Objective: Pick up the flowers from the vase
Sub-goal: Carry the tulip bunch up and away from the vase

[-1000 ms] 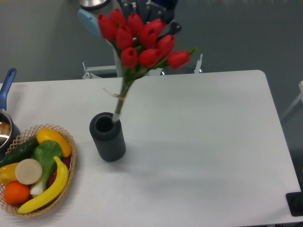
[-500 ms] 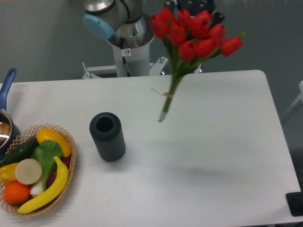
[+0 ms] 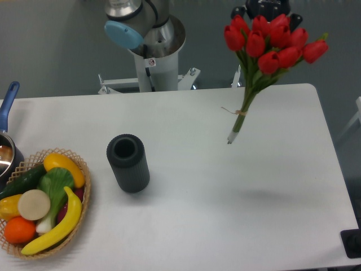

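Now the red tulip bunch on string-tied green stems (image 3: 269,42) hangs in mid-air, well right of the dark grey ribbed cylinder vase (image 3: 128,162) (mouth empty). Black gripper (image 3: 265,8) mostly hidden behind buds; grip can't tell.

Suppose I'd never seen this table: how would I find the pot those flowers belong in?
Start at the white table and find the wicker basket of fruit and vegetables at its left edge. Just right of the basket stands the vase, apart from it. It is the only dark grey ribbed cylinder there, short, with an empty round mouth, while the red flowers hang in the air far to its right.
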Motion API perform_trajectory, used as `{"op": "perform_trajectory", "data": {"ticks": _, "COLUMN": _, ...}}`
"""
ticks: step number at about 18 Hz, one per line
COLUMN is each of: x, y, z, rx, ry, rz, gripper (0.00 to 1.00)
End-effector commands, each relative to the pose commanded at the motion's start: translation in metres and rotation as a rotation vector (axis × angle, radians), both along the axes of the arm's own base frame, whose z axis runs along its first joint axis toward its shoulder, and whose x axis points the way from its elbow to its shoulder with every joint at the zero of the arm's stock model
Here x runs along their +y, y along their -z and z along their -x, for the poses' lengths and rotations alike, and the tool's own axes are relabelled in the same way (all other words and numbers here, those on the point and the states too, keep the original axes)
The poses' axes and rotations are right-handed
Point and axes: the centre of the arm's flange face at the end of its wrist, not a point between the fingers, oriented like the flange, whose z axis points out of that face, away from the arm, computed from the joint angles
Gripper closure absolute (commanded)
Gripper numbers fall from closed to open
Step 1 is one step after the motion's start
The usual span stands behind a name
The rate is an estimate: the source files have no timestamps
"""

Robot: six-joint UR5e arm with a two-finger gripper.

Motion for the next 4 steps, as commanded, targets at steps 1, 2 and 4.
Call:
{"op": "perform_trajectory", "data": {"ticks": 1, "x": -0.0007, "y": 0.0016, "z": 0.0003, "rx": -0.002, "ry": -0.002, "rz": 0.002, "gripper": 0.76}}
{"op": "perform_trajectory", "data": {"ticks": 2, "x": -0.0026, "y": 0.0024, "z": 0.0012, "rx": -0.003, "ry": -0.006, "rz": 0.002, "gripper": 0.76}}
{"op": "perform_trajectory", "data": {"ticks": 4, "x": -0.0058, "y": 0.0059, "z": 0.0025, "rx": -0.009, "ry": -0.013, "rz": 0.001, "gripper": 0.76}}
